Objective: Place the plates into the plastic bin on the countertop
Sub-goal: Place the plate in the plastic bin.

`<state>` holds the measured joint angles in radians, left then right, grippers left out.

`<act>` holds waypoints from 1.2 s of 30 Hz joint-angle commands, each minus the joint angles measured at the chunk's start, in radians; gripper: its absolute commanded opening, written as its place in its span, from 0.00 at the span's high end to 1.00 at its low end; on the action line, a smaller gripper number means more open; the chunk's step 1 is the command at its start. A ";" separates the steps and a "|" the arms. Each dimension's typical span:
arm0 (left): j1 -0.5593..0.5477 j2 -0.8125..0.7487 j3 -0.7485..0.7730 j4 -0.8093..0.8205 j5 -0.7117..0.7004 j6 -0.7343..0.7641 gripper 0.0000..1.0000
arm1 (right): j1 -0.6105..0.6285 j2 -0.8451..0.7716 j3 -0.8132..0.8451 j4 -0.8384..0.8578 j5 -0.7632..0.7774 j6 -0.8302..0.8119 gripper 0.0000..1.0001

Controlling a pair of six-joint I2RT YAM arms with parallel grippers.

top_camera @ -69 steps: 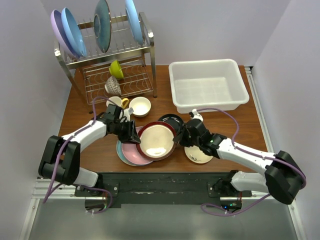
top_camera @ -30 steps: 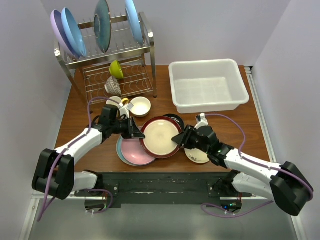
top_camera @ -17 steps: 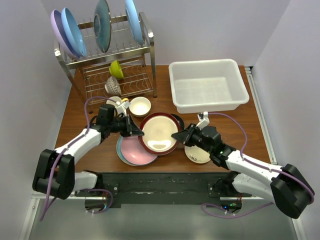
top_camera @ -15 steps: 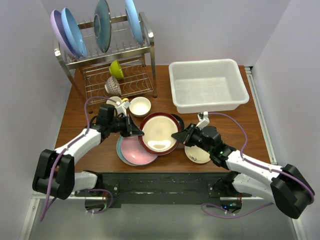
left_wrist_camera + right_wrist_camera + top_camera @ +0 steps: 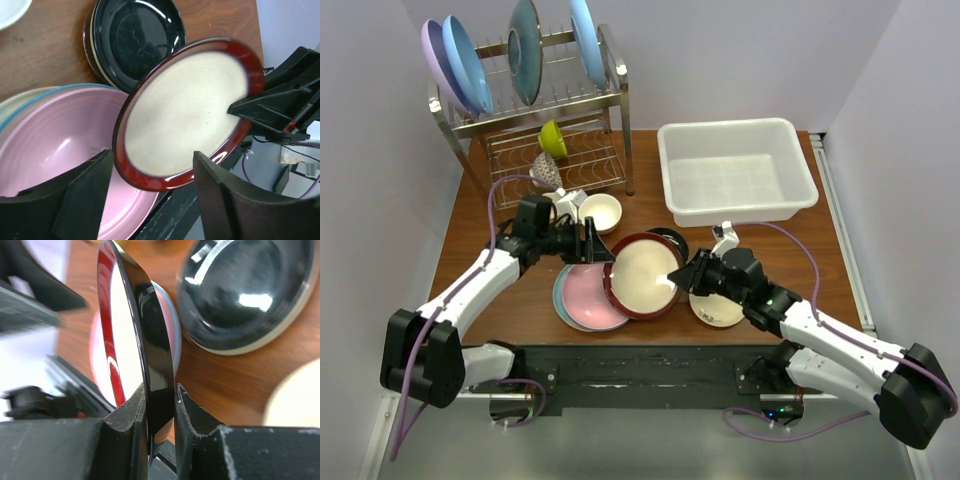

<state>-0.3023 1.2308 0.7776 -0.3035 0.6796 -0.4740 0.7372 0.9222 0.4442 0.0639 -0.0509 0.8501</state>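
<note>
My right gripper [image 5: 680,280] is shut on the right rim of the maroon-rimmed cream plate [image 5: 642,275] and holds it tilted above the countertop [image 5: 820,250]. In the right wrist view the fingers [image 5: 125,415] pinch the plate's edge [image 5: 155,350]. My left gripper [image 5: 598,247] is open at the plate's left rim; in the left wrist view the plate [image 5: 187,112] lies just past the spread fingers [image 5: 85,195], untouched. A pink plate [image 5: 582,298] on a teal-and-cream plate lies below. A glossy black plate [image 5: 665,240] and a small cream plate [image 5: 718,310] sit nearby. The white plastic bin [image 5: 735,172] is empty at the back right.
A steel wire rack [image 5: 555,110] at the back left holds lilac, blue and dark teal plates, a yellow-green bowl and a patterned bowl. A small cream bowl [image 5: 600,212] and a mug stand in front of it. Walls close both sides.
The maroon-rimmed plate has risen off the pink plate and tilted up more steeply. The left arm has lifted and its gripper sits open at the plate's rim. The right arm has risen a little.
</note>
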 commanded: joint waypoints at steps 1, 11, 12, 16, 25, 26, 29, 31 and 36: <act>0.000 -0.040 0.068 -0.039 -0.015 0.049 0.28 | 0.007 -0.034 0.154 -0.108 0.040 -0.101 1.00; 0.000 -0.070 0.098 -0.088 -0.075 0.071 0.13 | 0.005 -0.034 0.252 -0.254 0.088 -0.137 1.00; 0.000 -0.071 0.095 -0.088 -0.075 0.072 0.13 | 0.007 -0.037 0.257 -0.256 0.088 -0.137 1.00; 0.000 -0.071 0.086 -0.092 -0.080 0.077 0.10 | 0.007 -0.040 0.313 -0.285 0.092 -0.143 1.00; 0.000 -0.129 0.045 -0.045 -0.064 0.089 0.00 | 0.007 -0.019 0.458 -0.388 0.144 -0.166 1.00; 0.000 -0.128 0.045 -0.045 -0.064 0.089 0.00 | 0.005 -0.013 0.470 -0.400 0.151 -0.172 1.00; 0.000 -0.116 0.043 -0.054 -0.057 0.090 0.00 | 0.007 0.009 0.508 -0.411 0.160 -0.186 1.00; -0.001 -0.111 0.038 -0.055 -0.057 0.091 0.00 | 0.005 0.029 0.537 -0.411 0.160 -0.190 1.00; 0.000 -0.119 0.020 -0.049 -0.064 0.081 0.00 | -0.015 0.047 0.587 -0.409 0.186 -0.203 1.00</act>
<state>-0.3023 1.1225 0.8124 -0.3824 0.6014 -0.4004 0.7395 0.9833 0.9176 -0.4648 0.1116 0.6460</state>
